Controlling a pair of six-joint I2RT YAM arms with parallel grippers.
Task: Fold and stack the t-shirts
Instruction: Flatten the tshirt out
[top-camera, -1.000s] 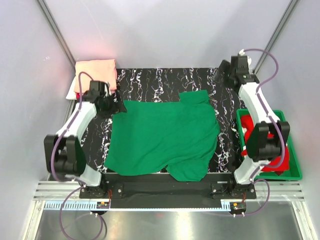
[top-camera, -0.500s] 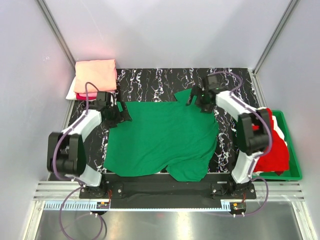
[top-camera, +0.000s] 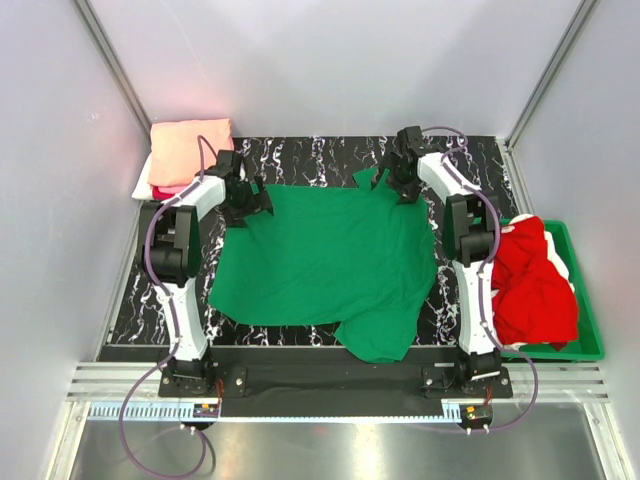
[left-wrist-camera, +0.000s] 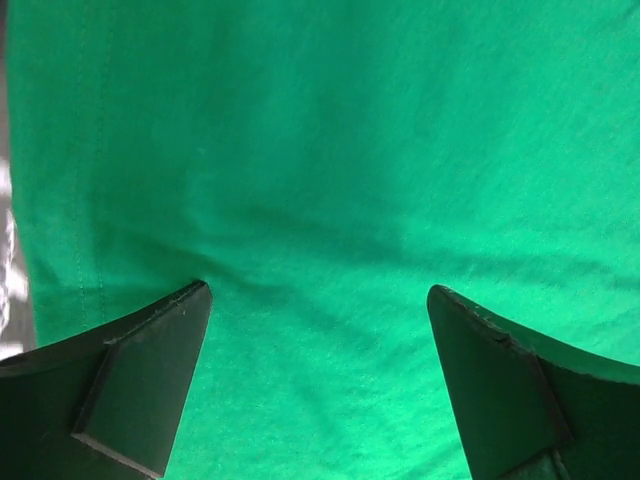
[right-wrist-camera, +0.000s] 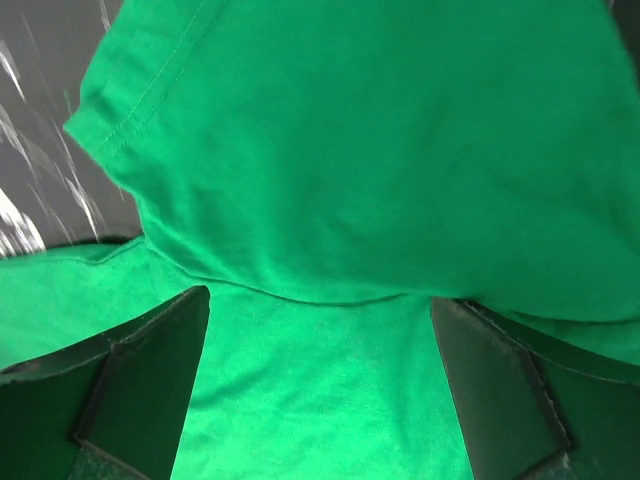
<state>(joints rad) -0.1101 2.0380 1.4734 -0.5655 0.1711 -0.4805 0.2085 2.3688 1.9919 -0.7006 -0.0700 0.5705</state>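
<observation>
The left gripper (top-camera: 250, 205) stands spread wide with nothing between its fingers, over the far left corner of the bright green t-shirt (top-camera: 330, 255). In its wrist view plain green cloth fills everything under and ahead of the claw, with a stitched hem running just outside the finger at the left of that view. The tips may rest on the cloth or hang just above it; I cannot tell which.

The right gripper (top-camera: 393, 182) is just as wide and empty, at the shirt's far right corner. Straight ahead of it a turned-over sleeve (right-wrist-camera: 380, 150) lies on the shirt's body, and bare black marble table (right-wrist-camera: 40, 130) shows past the sleeve's hemmed edge.

The green shirt lies spread out between the two claws and reaches back toward the arm bases.

Near the left claw, on its outer side, sits a folded stack with a salmon-peach t-shirt (top-camera: 190, 148) on top. Well apart from the right claw, back toward its base, a red t-shirt (top-camera: 535, 290) is heaped in a green bin (top-camera: 592, 345).
</observation>
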